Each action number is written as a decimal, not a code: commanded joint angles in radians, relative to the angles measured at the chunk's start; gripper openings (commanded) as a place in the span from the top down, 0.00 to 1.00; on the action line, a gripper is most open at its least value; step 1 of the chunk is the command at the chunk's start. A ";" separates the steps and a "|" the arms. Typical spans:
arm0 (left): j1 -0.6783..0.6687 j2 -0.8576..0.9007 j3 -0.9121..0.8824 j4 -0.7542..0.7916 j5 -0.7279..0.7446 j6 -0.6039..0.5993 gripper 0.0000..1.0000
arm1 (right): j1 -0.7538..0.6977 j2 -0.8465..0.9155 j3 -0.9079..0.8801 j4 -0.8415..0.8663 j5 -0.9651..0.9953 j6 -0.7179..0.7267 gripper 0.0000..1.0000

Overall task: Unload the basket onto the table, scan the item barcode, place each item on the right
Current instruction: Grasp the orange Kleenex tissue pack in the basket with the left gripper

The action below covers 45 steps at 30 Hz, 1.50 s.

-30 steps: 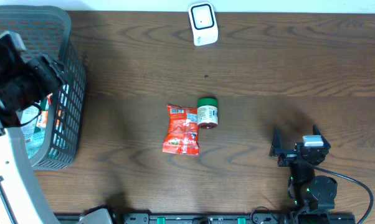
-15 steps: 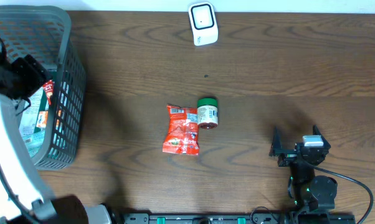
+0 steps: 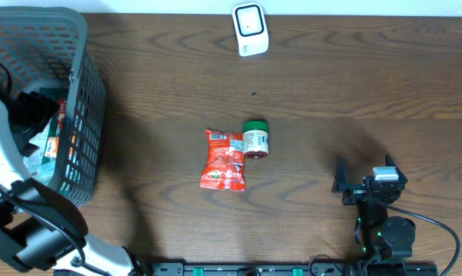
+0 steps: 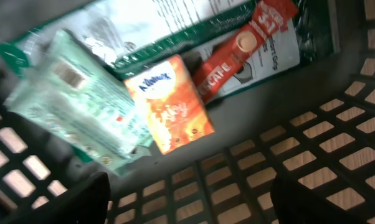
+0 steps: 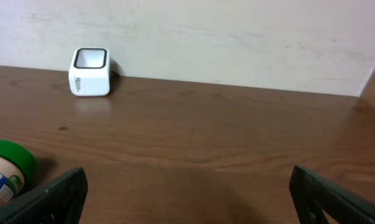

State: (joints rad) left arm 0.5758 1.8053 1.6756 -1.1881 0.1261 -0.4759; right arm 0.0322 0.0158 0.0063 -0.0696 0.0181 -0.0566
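Note:
My left gripper (image 4: 190, 205) hangs open inside the grey basket (image 3: 89, 92), nothing between its fingers (image 4: 56, 202). Just ahead of it on the basket floor lie an orange tissue pack (image 4: 170, 102), a pale green wipes pack (image 4: 81, 112), a red coffee stick (image 4: 243, 43) and a green-and-white bag (image 4: 175, 18). From overhead the left gripper (image 3: 35, 115) shows over the basket's right half. The white scanner (image 3: 250, 29) stands at the table's far edge. My right gripper (image 3: 364, 180) rests open near the front right, facing the scanner (image 5: 90, 71).
A red snack packet (image 3: 225, 159) and a green-lidded jar (image 3: 255, 139) lie together mid-table; the jar (image 5: 7, 171) shows at the right wrist view's left edge. The basket's lattice wall (image 4: 337, 143) closes round the left gripper.
The left arm has dropped lower into the basket and shifted toward its near side. Its jaws opened wider. The right arm and the table items have not moved.

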 commanded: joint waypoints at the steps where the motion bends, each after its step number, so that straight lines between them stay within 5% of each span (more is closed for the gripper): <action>1: -0.014 0.033 -0.004 0.018 0.020 -0.032 0.18 | 0.000 -0.003 -0.001 -0.003 -0.001 -0.009 0.01; 30: -0.091 0.084 -0.230 0.311 -0.120 -0.110 0.45 | 0.000 -0.003 -0.001 -0.003 -0.001 -0.009 0.01; 45: -0.086 0.076 -0.320 0.407 -0.122 -0.110 0.48 | 0.000 -0.003 -0.001 -0.003 -0.001 -0.009 0.01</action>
State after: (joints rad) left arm 0.4877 1.8778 1.3643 -0.7731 0.0166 -0.5800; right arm 0.0322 0.0158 0.0063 -0.0696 0.0181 -0.0566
